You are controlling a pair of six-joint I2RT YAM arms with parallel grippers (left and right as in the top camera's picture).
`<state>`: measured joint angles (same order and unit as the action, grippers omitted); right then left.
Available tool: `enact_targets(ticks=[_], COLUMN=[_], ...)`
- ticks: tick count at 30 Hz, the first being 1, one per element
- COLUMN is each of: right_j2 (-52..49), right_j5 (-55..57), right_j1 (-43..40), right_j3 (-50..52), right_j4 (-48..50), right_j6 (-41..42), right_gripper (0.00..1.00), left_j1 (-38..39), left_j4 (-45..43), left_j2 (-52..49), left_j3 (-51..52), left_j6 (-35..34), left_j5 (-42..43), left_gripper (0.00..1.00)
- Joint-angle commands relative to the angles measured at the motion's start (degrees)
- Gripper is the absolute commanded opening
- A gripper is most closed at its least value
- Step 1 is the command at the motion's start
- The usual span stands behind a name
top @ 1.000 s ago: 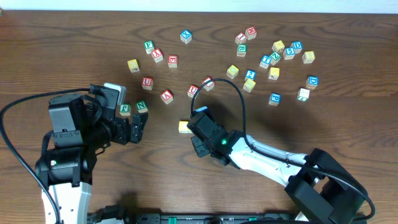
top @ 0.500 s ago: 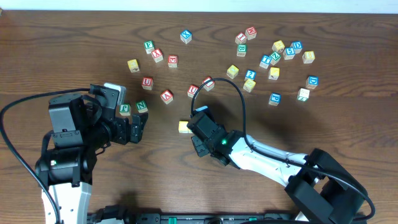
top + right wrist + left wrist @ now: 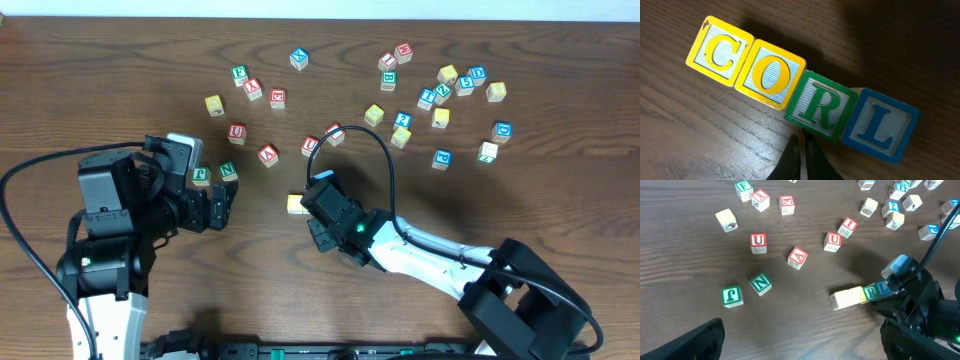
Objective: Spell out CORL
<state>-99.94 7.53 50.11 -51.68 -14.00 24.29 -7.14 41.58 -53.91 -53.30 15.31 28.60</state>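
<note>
Table [image 3: 120,60]: dark wood. Its far edge runs behind the loose blocks [image 3: 440,95], which lie scattered well ahead of both grippers.

Right gripper [image 3: 802,145]: fingers pressed together, gripping nothing, tips at the near edge of the green R [image 3: 820,106]; contact cannot be told.

Row directly ahead of it reads C [image 3: 720,50], O [image 3: 771,74], R, L [image 3: 880,125], blocks edge to edge on a slant, with bare wood on every side.

Left gripper [image 3: 222,207]: spread and empty. Green N [image 3: 760,283] and green J [image 3: 731,296] lie just ahead of it, and the row lies off to its right
</note>
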Motion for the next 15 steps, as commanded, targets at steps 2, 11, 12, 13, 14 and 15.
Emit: enact_targets(ticks=[2, 11, 12, 13, 14, 15], right_j2=[-0.59, -0.59, -0.59, -0.59, -0.59, -0.59], right_j5=[1.14, 1.16, 1.16, 1.16, 1.16, 1.16], right_j1=[-0.2, -0.2, -0.2, -0.2, -0.2, -0.2], right_j3=[0.0, 0.02, 0.04, 0.07, 0.07, 0.07], right_j4=[0.13, 0.35, 0.37, 0.35, 0.35, 0.35], right_j6=[-0.81, -0.79, -0.81, -0.83, -0.83, -1.09], right_gripper=[0.01, 0.01, 0.01, 0.01, 0.01, 0.01], left_j1=[-0.17, -0.17, -0.17, -0.17, -0.2, -0.2], left_j4=[-0.02, -0.02, -0.02, -0.02, -0.02, -0.02], left_j2=[0.04, 0.04, 0.04, 0.04, 0.04, 0.04], left_j3=[-1.36, -1.36, -1.36, -1.36, -1.36, -1.36], left_j6=[0.94, 0.94, 0.94, 0.94, 0.94, 0.94], left_j5=[0.76, 0.74, 0.76, 0.74, 0.76, 0.74], left_gripper=[0.98, 0.98, 0.98, 0.98, 0.98, 0.98])
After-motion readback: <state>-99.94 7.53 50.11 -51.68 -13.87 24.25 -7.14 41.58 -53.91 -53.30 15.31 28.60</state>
